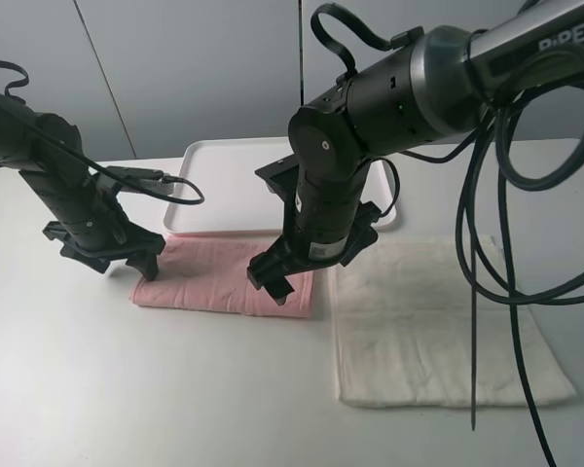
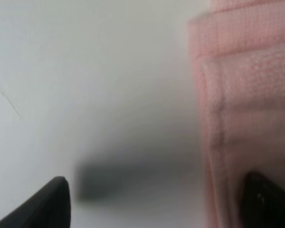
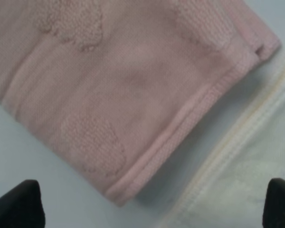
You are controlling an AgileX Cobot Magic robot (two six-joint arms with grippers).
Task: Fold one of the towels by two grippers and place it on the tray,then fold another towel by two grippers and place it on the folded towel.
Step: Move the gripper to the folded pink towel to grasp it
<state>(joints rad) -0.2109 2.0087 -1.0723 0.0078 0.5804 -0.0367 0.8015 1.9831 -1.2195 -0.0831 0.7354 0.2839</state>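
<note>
Left gripper [image 1: 128, 263] and right gripper [image 1: 316, 270] gape empty over the pink towel's [image 1: 209, 277] 2 ends.
Soft, limp terry; probably best pinched at both end hems.

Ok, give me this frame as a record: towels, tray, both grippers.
pink towel: folded, on table in front of tray
cream-white towel: spread flat, right of pink towel
tray: no towel on it
left gripper: open, at pink towel's left end
right gripper: open, over pink towel's right end
stage: pink towel folded, not yet placed
</note>
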